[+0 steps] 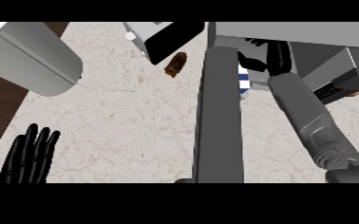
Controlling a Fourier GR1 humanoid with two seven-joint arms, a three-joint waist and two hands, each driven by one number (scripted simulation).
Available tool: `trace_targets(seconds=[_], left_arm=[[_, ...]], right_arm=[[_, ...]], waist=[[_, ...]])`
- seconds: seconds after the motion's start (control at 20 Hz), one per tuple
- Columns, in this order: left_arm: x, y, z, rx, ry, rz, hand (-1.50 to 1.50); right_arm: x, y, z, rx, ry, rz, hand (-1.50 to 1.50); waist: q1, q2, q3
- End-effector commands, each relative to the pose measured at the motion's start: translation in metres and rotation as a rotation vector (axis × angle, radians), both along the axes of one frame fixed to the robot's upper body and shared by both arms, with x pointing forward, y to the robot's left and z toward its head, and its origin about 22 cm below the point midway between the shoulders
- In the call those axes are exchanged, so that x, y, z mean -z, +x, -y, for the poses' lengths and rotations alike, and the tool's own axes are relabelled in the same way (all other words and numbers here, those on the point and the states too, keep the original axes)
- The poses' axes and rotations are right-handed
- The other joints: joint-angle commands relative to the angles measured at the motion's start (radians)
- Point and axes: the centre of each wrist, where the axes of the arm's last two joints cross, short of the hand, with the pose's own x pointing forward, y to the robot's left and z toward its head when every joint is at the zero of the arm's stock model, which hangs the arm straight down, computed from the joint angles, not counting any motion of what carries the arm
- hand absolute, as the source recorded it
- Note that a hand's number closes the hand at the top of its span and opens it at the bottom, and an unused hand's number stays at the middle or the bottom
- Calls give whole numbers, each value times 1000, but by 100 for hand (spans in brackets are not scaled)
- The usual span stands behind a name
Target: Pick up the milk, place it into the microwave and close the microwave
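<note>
**Milk at the microwave mouth**

Across the counter (pixel 126 123) we find the microwave (pixel 280 33) at upper right, its open door (pixel 219 114) standing edge-on as a tall grey slab down the middle of our view. Next in size is a big grey appliance (pixel 38 59) at the left, then a smaller grey one (pixel 157 35) at the top with a little brown object (pixel 175 64) lying just beside it.

Our right robot hand (pixel 270 57) is beside the milk (pixel 243 81), a blue-and-white striped carton showing only as a sliver between the door and the forearm (most of it is hidden). Our left robot hand (pixel 28 154) rests open at the lower left, fingers up.

We judge the risk to be the tight gap: the carton could catch the door's edge or the cavity's frame and twist in the grasp. Letting go while it is tilted might also topple it and block the door from shutting.
</note>
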Motion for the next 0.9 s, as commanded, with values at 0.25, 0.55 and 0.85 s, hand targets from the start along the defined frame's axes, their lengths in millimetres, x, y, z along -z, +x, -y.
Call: trace_targets(seconds=[0.25, 0.55, 0.85], left_arm=[[4, 0, 3, 28, 8, -19, -150], [0, -2, 4, 3, 36, 0, -150], [-1, -3, 7, 21, 50, -12, -150]], right_arm=[[-7, 7, -29, -111, -44, -83, -150], [-7, 7, -29, -94, -25, -60, -150], [-11, 9, -28, -33, 34, -20, -150]], waist=[[5, -1, 0], [-5, -5, 1], [-14, -6, 1]])
